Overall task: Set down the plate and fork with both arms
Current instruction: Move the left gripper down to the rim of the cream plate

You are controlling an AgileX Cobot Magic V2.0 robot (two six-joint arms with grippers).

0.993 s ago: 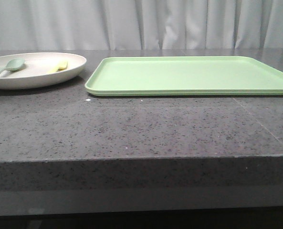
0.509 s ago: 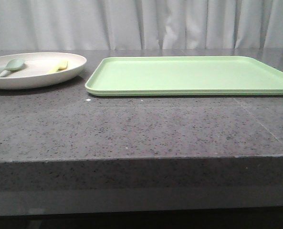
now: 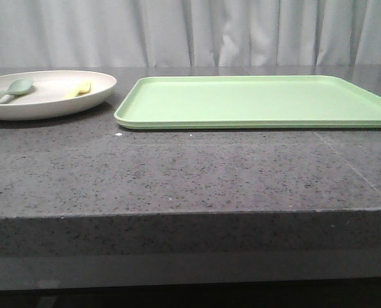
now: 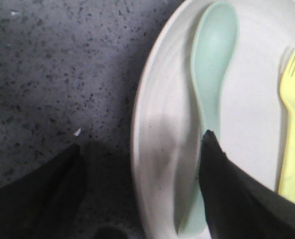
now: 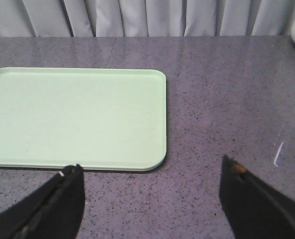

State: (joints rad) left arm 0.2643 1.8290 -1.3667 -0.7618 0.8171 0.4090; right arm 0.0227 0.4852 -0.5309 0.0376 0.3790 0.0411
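Observation:
The cream-white plate point(image 3: 55, 106) rests on the dark stone table at the far left. In it lie the small yellow fork point(image 3: 81, 88) and a pale green spoon point(image 3: 13, 88). In the left wrist view my left gripper point(image 4: 143, 140) is open and straddles the plate's rim point(image 4: 154, 124): one finger is outside over the table, the other inside beside the spoon's handle point(image 4: 214, 59). The fork point(image 4: 290, 129) lies further in, untouched. My right gripper point(image 5: 150, 165) hangs open over bare table by a corner of the green tray point(image 5: 77, 114), holding nothing.
A large light-green rectangular tray point(image 3: 261, 99) lies right of the plate, almost touching it. A grey curtain hangs behind the table. The table's front edge point(image 3: 190, 215) runs across the front view.
A dark tip of the left gripper has appeared at the far left edge of the front view, beside the plate. Plate, fork, spoon and tray have not moved.

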